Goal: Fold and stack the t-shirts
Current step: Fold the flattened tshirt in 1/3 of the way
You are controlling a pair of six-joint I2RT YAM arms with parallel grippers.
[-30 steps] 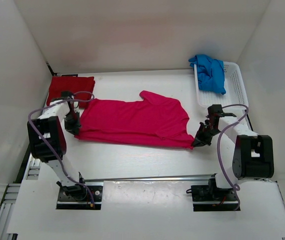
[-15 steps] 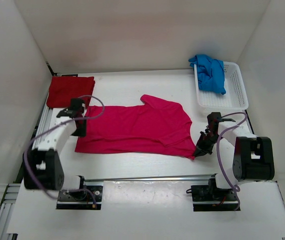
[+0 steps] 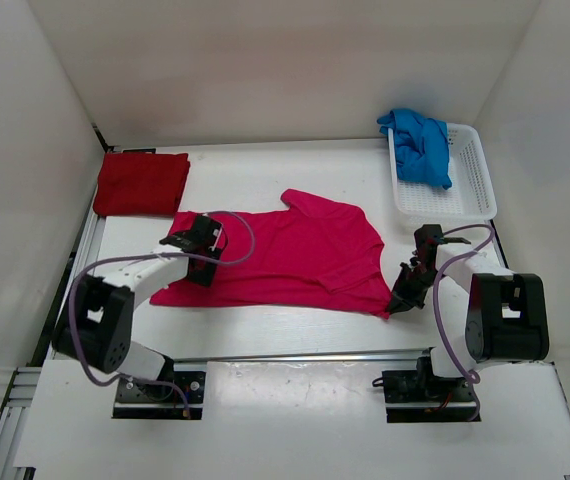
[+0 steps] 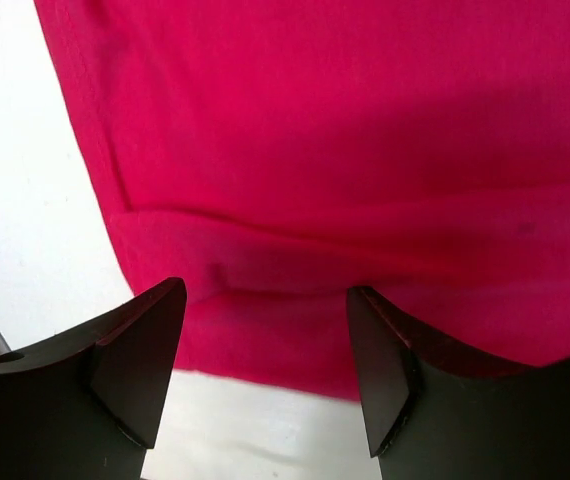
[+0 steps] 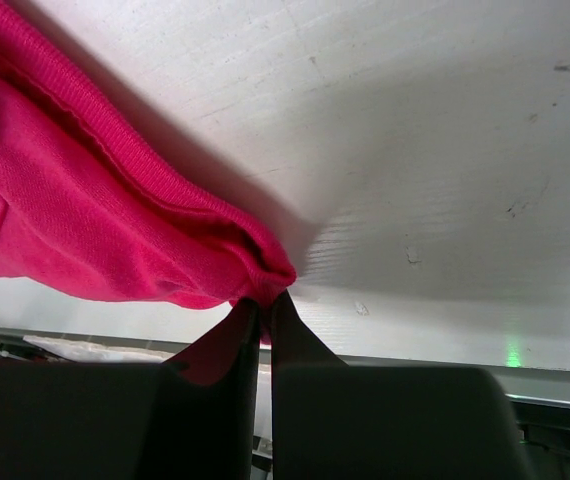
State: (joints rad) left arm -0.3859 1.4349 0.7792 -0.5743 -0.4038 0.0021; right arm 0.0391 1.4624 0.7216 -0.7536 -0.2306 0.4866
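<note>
Right gripper (image 5: 263,306) pinches the pink t-shirt (image 3: 285,255) (left gripper (image 4: 265,296) gapes).

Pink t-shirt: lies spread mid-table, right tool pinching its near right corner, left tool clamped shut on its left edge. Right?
No. The left tool is open, jaws apart over the pink t-shirt, gripping nothing; the left wrist view shows it. The rest holds.

Pink shirt (image 3: 285,255) spread; red (image 3: 142,183) folded; blue (image 3: 420,145) crumpled.
</note>
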